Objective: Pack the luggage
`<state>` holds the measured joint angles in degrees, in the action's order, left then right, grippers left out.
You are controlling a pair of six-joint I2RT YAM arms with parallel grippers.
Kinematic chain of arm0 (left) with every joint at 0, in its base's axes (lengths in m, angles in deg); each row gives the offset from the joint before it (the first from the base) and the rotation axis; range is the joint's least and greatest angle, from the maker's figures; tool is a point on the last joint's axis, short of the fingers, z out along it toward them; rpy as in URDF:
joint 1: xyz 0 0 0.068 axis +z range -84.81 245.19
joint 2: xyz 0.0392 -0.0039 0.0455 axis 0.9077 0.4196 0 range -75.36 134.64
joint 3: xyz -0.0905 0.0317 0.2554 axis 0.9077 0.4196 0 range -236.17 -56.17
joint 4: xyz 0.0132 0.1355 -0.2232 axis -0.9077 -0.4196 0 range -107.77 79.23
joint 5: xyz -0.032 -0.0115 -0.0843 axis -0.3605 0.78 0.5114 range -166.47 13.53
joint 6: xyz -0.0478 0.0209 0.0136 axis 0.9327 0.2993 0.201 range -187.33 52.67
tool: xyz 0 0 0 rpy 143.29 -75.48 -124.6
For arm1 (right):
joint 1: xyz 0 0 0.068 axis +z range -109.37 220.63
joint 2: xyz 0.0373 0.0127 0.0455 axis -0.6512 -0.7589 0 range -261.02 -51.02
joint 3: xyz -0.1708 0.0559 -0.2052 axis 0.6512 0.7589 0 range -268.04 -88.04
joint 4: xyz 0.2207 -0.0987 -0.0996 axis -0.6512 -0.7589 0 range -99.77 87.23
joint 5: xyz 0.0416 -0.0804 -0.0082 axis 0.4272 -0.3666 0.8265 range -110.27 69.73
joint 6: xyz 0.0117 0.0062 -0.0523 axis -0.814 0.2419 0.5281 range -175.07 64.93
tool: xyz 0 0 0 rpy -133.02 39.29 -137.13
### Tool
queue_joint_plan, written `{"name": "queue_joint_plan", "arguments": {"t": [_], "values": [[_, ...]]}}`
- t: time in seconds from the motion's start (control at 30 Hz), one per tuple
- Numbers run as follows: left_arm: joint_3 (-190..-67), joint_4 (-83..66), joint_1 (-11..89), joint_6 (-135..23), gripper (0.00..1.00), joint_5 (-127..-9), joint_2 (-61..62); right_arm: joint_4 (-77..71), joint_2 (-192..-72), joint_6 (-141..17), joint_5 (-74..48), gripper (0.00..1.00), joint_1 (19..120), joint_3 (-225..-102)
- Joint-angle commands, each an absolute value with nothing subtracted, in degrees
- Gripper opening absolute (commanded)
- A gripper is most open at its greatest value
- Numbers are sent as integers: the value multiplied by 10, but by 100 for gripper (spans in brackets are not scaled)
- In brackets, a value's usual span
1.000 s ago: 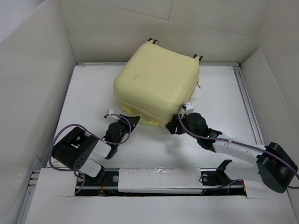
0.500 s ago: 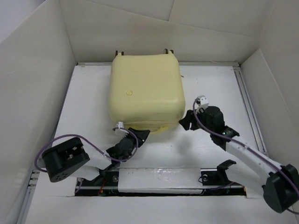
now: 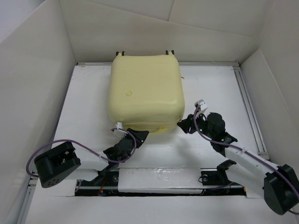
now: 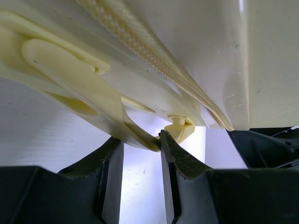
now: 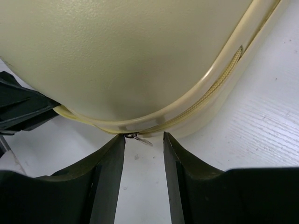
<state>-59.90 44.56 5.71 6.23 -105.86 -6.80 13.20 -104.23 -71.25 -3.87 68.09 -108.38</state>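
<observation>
The pale yellow luggage point(image 3: 145, 93) lies shut and flat on the white table, its wheels point(image 3: 122, 52) toward the back wall. My left gripper point(image 3: 137, 134) is closed on the carry handle at its near edge. In the left wrist view the gripper point(image 4: 141, 140) has the end of the yellow carry handle point(image 4: 70, 70) between its fingertips, touching the right finger. My right gripper point(image 3: 186, 124) is open at the near right corner. In the right wrist view the gripper point(image 5: 144, 138) has the small metal zipper pull point(image 5: 139, 137) between its tips, just below the zipper point(image 5: 219, 79).
White walls point(image 3: 37, 70) enclose the table on three sides. A metal rail point(image 3: 247, 107) runs along the right edge. The arm bases and a slot point(image 3: 159, 179) line the near edge. The left arm's cable point(image 3: 84, 147) loops over the table.
The luggage has swung from a skewed pose to square with the table and shifted left. Both grippers followed its near edge, and the left arm's elbow dropped lower left.
</observation>
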Motion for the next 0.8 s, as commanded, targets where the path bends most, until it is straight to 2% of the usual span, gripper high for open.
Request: {"name": "queue_joint_plan", "arguments": {"t": [0.0, 0.23, 0.53, 0.6, 0.77], "values": [[-622, 510, 37, 4, 0, -1001, -97, 230, -1046, -704, -2, 44, 691, -1076], [-628, 510, 37, 4, 0, -996, -80, 266, -1082, -709, -2, 43, 702, -1070], [-643, 521, 37, -1, 0, -985, -65, 314, -1110, -735, -91, 40, 751, -1059], [-643, 521, 37, -1, 0, -985, -65, 314, -1095, -748, -114, 46, 767, -1045], [-643, 526, 37, -1, 0, -985, -58, 323, -1068, -754, -170, 48, 790, -1025]]}}
